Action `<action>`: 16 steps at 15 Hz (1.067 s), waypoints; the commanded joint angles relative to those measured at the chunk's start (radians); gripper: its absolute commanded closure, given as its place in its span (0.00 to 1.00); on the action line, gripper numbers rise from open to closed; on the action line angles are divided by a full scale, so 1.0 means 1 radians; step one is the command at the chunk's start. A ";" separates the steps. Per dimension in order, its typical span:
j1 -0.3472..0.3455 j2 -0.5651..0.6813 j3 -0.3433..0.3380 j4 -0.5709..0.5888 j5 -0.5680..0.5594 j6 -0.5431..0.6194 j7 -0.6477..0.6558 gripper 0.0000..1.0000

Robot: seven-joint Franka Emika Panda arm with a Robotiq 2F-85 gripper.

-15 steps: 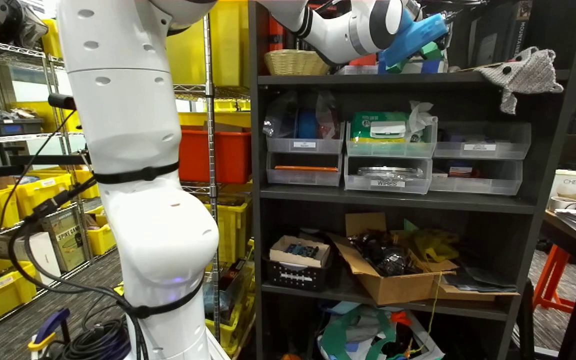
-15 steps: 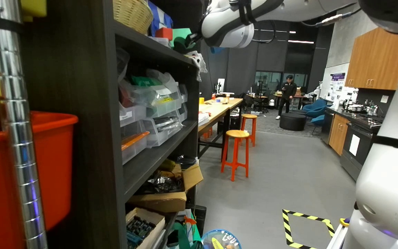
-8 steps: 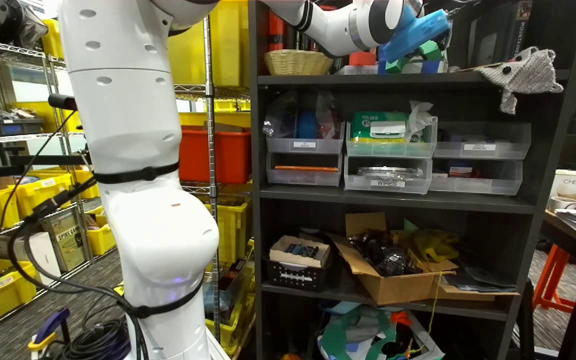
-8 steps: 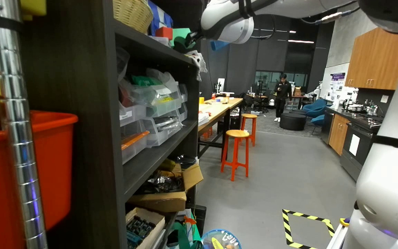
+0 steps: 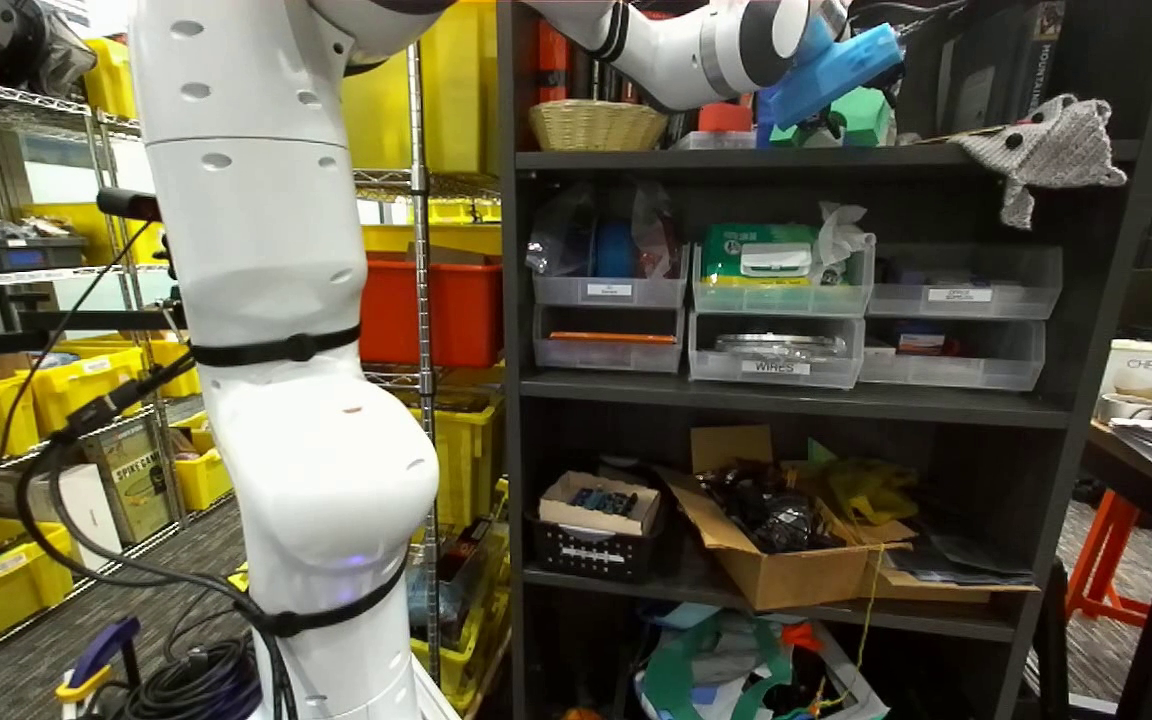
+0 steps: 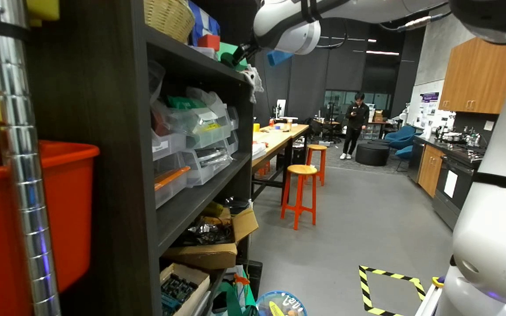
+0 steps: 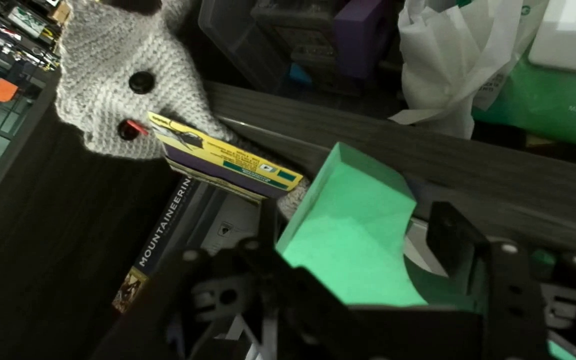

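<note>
We are seeing the green block (image 7: 350, 215) leaning less than before, the gripper (image 7: 355, 225) holding its fingers (image 7: 460, 232) apart around it by the dark shelf (image 5: 736, 162), a person (image 6: 356, 116) standing far off

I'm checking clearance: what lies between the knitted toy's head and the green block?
In the wrist view, a yellow printed item and grey knitting lie between the toy's head and the green block.

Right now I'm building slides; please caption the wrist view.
An open gripper frames a green block on a dark shelf, near a grey knitted toy.
</note>
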 commanded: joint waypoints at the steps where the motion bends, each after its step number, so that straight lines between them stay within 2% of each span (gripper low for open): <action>1: 0.003 0.016 -0.002 0.043 0.012 -0.044 -0.036 0.00; 10: -0.001 0.009 0.002 0.044 -0.010 -0.039 -0.018 0.00; 16: 0.004 -0.061 0.006 -0.014 0.002 -0.035 -0.005 0.00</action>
